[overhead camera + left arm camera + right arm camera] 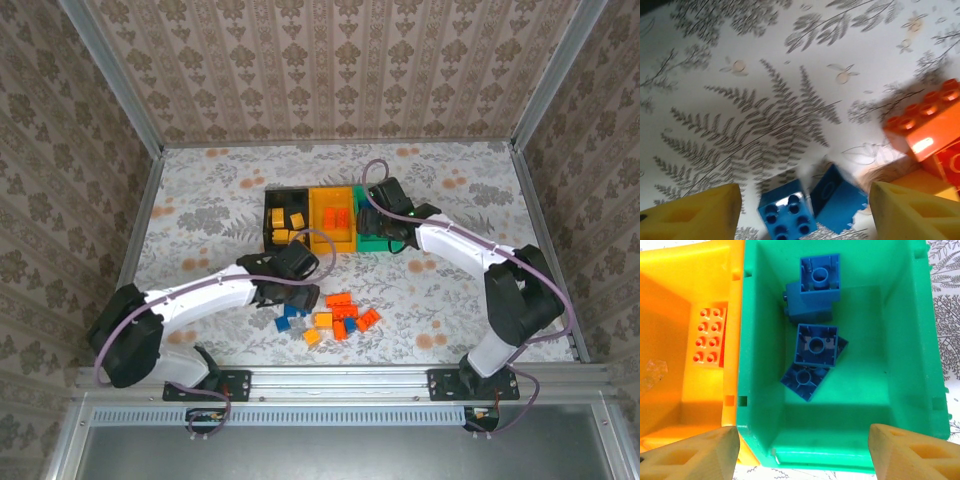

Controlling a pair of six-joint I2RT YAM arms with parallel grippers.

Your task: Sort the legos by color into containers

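Note:
Two blue legos [787, 212] [840, 200] lie on the patterned table between the yellow fingers [690, 215] of my left gripper [805, 215], which is open and low over them. From above, this gripper [290, 290] sits just left of the loose pile of legos [340, 315]. My right gripper [802, 450] is open and empty above the green bin [910, 340], which holds several blue legos [815, 345]. In the top view the right gripper [378, 215] hovers over that green bin [372, 242].
The yellow-orange bin [333, 215] holds red-orange legos [710, 337], and the black bin [270, 215] holds yellow-orange ones. A red-orange lego [927, 125] and a yellow-orange one [920, 182] lie right of the left gripper. Metal rails edge the table.

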